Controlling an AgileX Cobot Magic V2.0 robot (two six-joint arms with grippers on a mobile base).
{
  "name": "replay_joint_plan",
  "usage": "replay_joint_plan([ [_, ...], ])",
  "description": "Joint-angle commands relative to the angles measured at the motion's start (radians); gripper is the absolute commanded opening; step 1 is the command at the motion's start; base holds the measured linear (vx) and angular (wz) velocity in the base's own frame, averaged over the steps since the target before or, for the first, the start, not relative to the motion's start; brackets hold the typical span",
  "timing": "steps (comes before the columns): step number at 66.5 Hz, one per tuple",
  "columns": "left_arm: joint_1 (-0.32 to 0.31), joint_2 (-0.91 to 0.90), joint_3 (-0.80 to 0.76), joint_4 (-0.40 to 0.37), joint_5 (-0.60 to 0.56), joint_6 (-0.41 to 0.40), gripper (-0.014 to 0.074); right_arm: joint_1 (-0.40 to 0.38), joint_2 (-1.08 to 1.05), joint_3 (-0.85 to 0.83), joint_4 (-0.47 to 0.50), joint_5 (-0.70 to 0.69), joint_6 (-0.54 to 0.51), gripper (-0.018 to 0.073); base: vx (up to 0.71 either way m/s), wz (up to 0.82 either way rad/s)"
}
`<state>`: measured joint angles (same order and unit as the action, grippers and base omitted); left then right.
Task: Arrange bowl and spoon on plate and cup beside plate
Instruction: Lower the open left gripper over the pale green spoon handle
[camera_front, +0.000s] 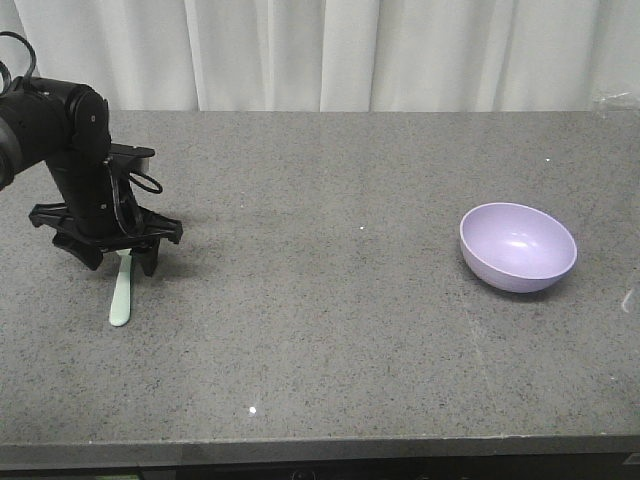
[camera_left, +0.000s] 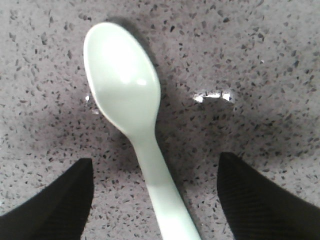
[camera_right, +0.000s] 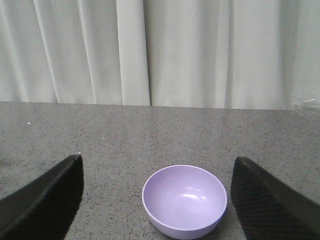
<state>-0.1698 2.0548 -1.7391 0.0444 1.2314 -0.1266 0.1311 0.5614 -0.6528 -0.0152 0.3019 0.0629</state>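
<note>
The mint-green spoon (camera_front: 121, 300) lies flat on the grey stone table (camera_front: 330, 330) at the left. In the left wrist view the spoon (camera_left: 122, 85) points its scoop away from the camera. My left gripper (camera_front: 122, 264) is down at the table over the handle. This left gripper (camera_left: 155, 165) is open, one dark finger on each side of the handle, neither touching it. The lavender bowl (camera_front: 518, 247) stands upright and empty at the right. My right gripper (camera_right: 157, 160) is open, raised, with the bowl (camera_right: 184, 201) ahead between its fingers. Plate and cup are out of view.
A white curtain (camera_front: 330, 50) hangs behind the table's far edge. Something clear and crinkled (camera_front: 615, 98) shows at the back right corner. The front edge of the table (camera_front: 320, 448) runs along the bottom of the front view.
</note>
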Motion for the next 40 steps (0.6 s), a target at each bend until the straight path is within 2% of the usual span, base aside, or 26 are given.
replay_joint_plan([
  [1, -0.005, -0.054, -0.021, -0.006, 0.019, -0.008, 0.0491, 0.001, 0.008, -0.035, -0.008, -0.070, -0.008, 0.0587, 0.00, 0.00],
  [11, -0.005, -0.038, -0.021, -0.008, 0.019, -0.008, 0.0491, 0.001, 0.008, -0.035, -0.008, -0.064, -0.007, 0.0587, 0.00, 0.00],
  [26, -0.006, -0.006, -0.021, -0.067, 0.019, -0.005, 0.0463, 0.001, 0.008, -0.035, -0.008, -0.060, -0.007, 0.0587, 0.00, 0.00],
  [33, -0.006, -0.009, -0.021, -0.075, 0.019, 0.000, 0.0358, 0.001, 0.008, -0.035, -0.008, -0.060, -0.006, 0.0587, 0.00, 0.00],
  [40, -0.006, -0.018, -0.021, -0.075, 0.019, 0.002, 0.0181, 0.001, 0.008, -0.035, -0.008, -0.060, -0.006, 0.0587, 0.00, 0.00],
])
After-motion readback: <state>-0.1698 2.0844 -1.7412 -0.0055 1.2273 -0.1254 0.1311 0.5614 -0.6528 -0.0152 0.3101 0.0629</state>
